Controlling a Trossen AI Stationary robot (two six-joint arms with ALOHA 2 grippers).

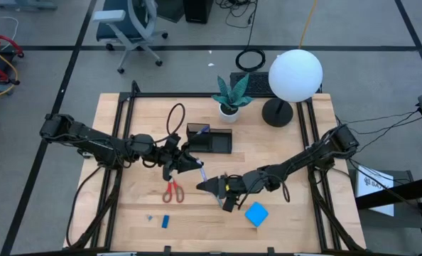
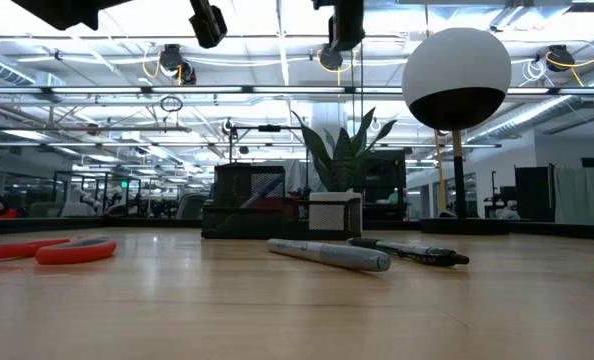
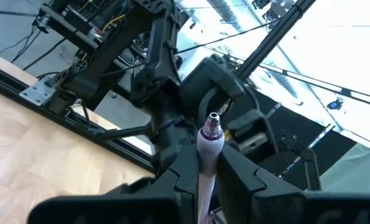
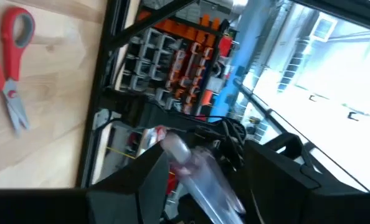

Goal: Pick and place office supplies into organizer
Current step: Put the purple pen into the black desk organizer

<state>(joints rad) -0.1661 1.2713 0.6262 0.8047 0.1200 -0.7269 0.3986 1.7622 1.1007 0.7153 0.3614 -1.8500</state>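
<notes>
i'm looking at a light wooden table [image 1: 282,213] with a black frame along its edges. the black organizer [image 1: 211,139] sits toward the far side, just beyond the left gripper [image 1: 195,166]. red-handled scissors [image 1: 172,190] lie just nearer than that gripper's jaws. a bright blue pad [image 1: 256,214] rests just beside and nearer than the right gripper [image 1: 212,186]. a small blue piece [image 1: 165,221] lies near the front edge, past the scissors. a white plant pot [image 1: 229,110] and a black lamp base [image 1: 276,112] stand at the far edge. from table height, a grey pen [image 2: 329,254] and a black pen [image 2: 409,250] lie flat on the wood.
</notes>
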